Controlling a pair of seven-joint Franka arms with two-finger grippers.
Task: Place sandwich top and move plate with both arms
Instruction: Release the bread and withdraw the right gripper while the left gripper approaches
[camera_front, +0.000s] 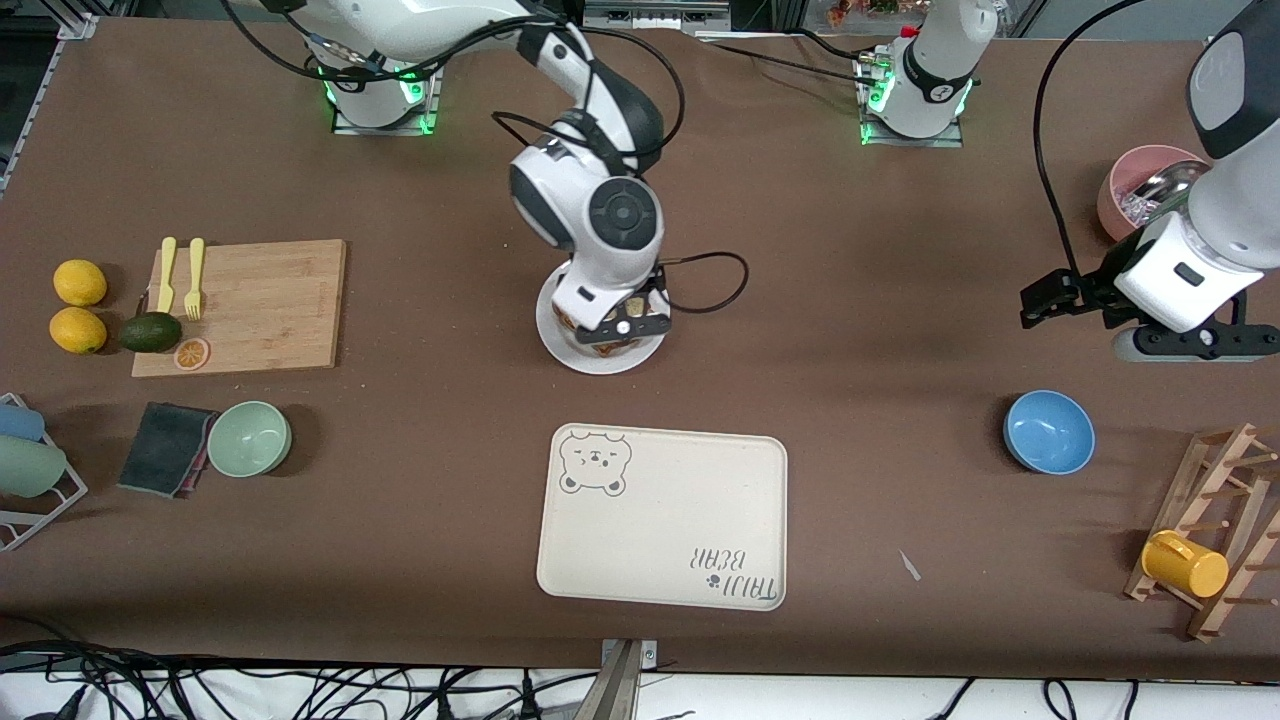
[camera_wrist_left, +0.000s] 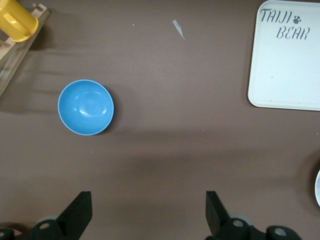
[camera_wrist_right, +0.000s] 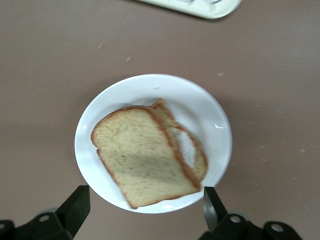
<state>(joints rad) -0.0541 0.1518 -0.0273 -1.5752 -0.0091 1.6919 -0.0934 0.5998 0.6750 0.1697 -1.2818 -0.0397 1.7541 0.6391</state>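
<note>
- The plate (camera_front: 598, 358) sits on the brown worktop (camera_front: 860, 300), farther from the front camera than the cream bear tray (camera_front: 662, 517) and near that tray's farther edge.
- The sandwich top (camera_wrist_right: 141, 156) lies flat on the plate, skewed over a lower slice with egg white (camera_wrist_right: 186, 147) showing at one uncovered edge.
- The right tool (camera_front: 625, 326) hangs directly over the plate and the bread; its fingers (camera_wrist_right: 76, 206) stand apart well above the plate's rim, holding nothing and touching nothing.
- The left tool (camera_front: 1060, 300) hovers over bare worktop toward the left arm's end, well apart from the plate; its fingers (camera_wrist_left: 80, 212) are spread wide with nothing between them.
- A blue bowl (camera_front: 1048, 431) rests on the worktop at the left arm's end, about level with the tray's farther edge and well apart from the plate.
- A small pale scrap (camera_front: 909, 566) lies on the worktop between the tray and the blue bowl.
</note>
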